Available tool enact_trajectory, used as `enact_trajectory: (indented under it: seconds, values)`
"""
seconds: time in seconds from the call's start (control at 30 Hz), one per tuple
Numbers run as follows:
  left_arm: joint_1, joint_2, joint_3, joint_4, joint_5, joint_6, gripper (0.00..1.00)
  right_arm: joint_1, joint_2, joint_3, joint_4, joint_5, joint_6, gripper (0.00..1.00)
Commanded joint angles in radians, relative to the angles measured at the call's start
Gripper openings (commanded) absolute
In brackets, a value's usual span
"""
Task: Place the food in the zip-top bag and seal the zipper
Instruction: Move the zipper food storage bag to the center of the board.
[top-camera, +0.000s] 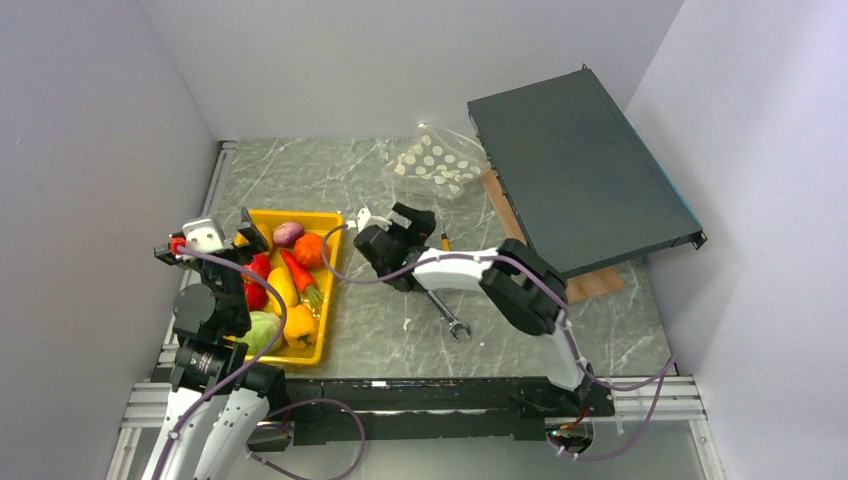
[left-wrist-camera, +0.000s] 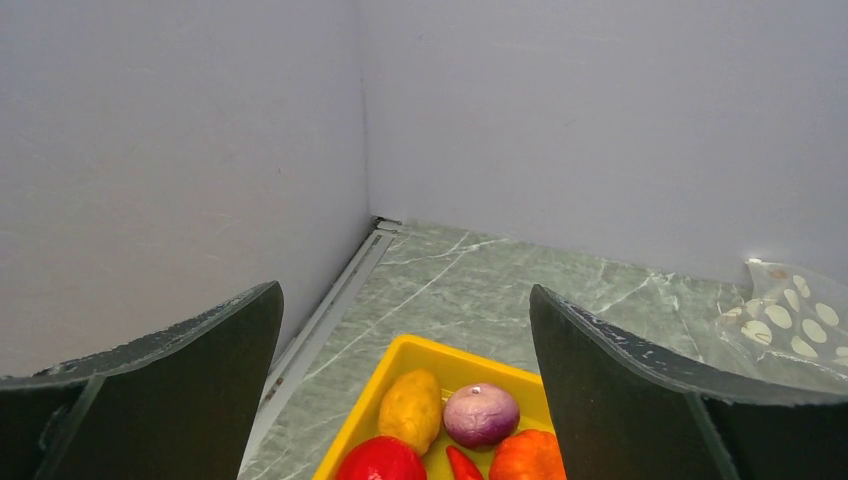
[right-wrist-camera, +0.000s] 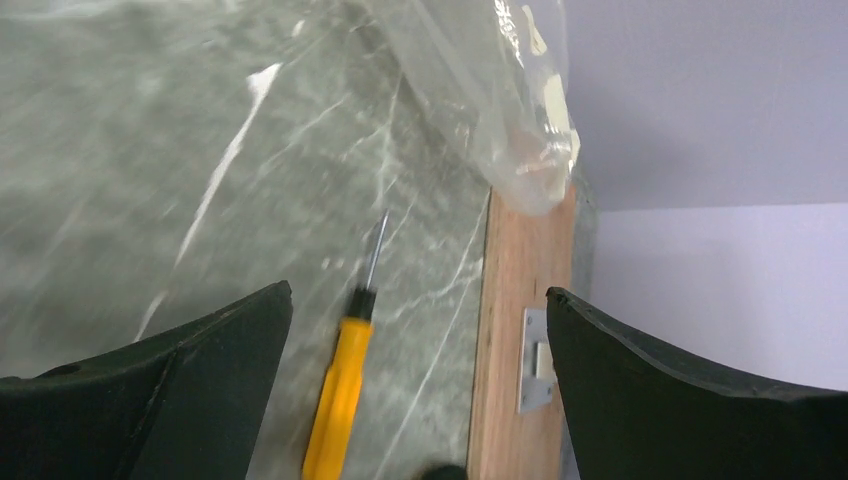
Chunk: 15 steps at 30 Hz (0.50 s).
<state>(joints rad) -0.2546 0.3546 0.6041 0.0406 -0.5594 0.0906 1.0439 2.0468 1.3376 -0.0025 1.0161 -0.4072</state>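
nothing was bagged yet: the food (top-camera: 290, 285) lay in the yellow tray (top-camera: 300, 214), the zip-top bag (top-camera: 437, 168) well beyond the tray's far right corner. my left gripper (left-wrist-camera: 405, 295) over the tray and right gripper (right-wrist-camera: 418, 292) beside it gaped empty. filling and sealing were left.

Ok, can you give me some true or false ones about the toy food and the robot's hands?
1. The food sits in the yellow tray. True.
2. A carrot is inside the bag. False: the carrot lies in the tray, and the zip-top bag shows no food.
3. The left gripper and the right gripper are both open, holding nothing. True.
4. The wrench is in the tray. False: the wrench lies on the table.
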Motion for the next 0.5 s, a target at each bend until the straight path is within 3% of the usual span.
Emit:
enact_trajectory:
  seconds: [0.0, 0.17, 0.47]
  values:
    - [-0.001, -0.002, 0.002, 0.035, -0.016, 0.008, 0.99, -0.11, 0.151, 0.123, 0.301, 0.044, -0.279, 0.99]
    - [0.0, 0.016, 0.009, 0.031, -0.014, 0.006, 0.99, -0.213, 0.287, 0.239, 0.446, 0.049, -0.431, 0.99]
    - [0.013, 0.033, 0.016, 0.024, 0.026, -0.002, 0.99, -0.236, 0.348, 0.252, 0.606, 0.021, -0.614, 0.99]
